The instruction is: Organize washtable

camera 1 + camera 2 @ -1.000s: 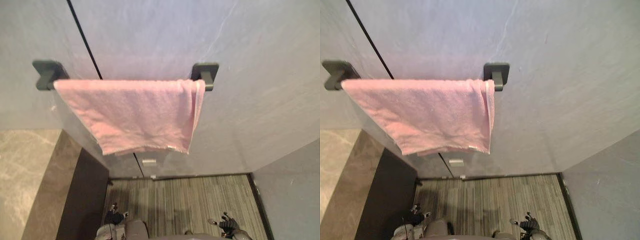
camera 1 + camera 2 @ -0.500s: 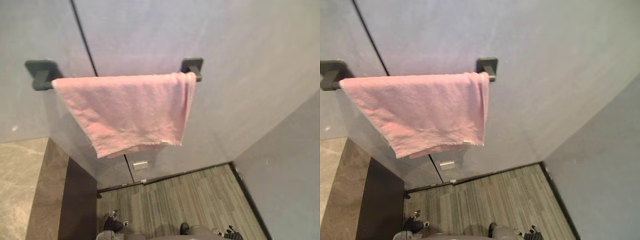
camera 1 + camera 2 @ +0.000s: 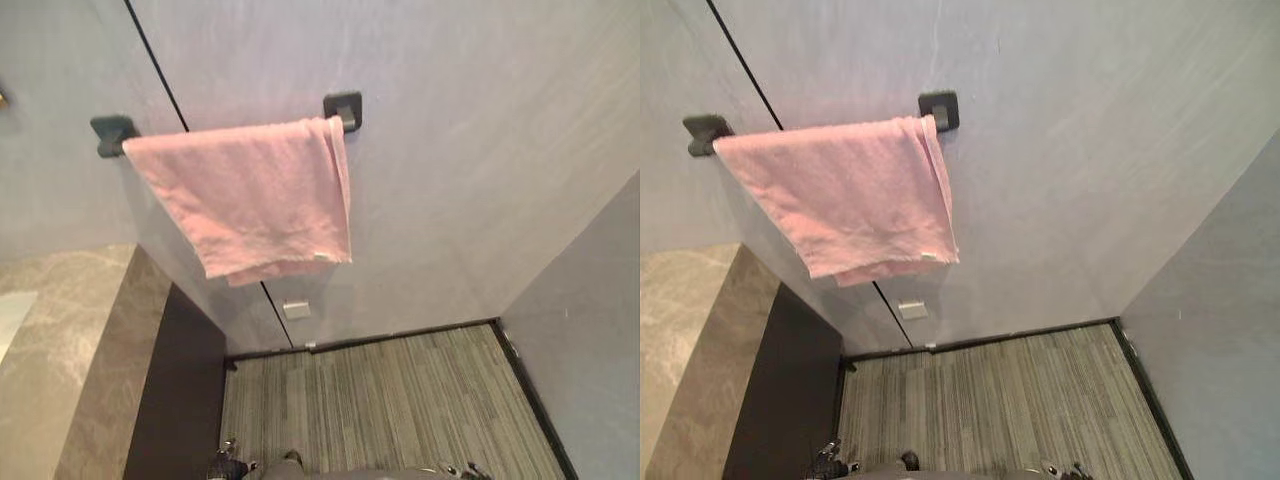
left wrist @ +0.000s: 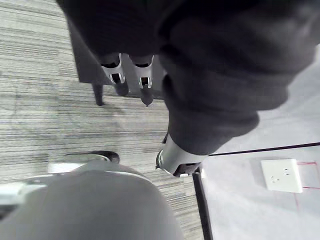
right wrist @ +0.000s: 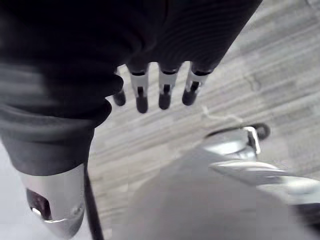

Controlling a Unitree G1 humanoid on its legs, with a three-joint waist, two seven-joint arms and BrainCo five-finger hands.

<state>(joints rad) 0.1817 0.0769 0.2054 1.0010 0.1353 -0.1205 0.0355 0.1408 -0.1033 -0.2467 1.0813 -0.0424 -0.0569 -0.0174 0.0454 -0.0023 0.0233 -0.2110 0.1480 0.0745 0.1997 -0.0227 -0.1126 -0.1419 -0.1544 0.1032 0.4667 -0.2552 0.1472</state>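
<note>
One pink towel (image 3: 245, 195) hangs slantwise above striped floor (image 3: 400, 400).

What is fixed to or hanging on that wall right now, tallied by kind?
pink towel: 1
dark wall brackets: 2
white socket plate: 1
Total: 4

Small white plate (image 3: 296, 310), perhaps a socket, low on grey wall (image 3: 450, 180), striped floor (image 3: 380, 400)
</note>
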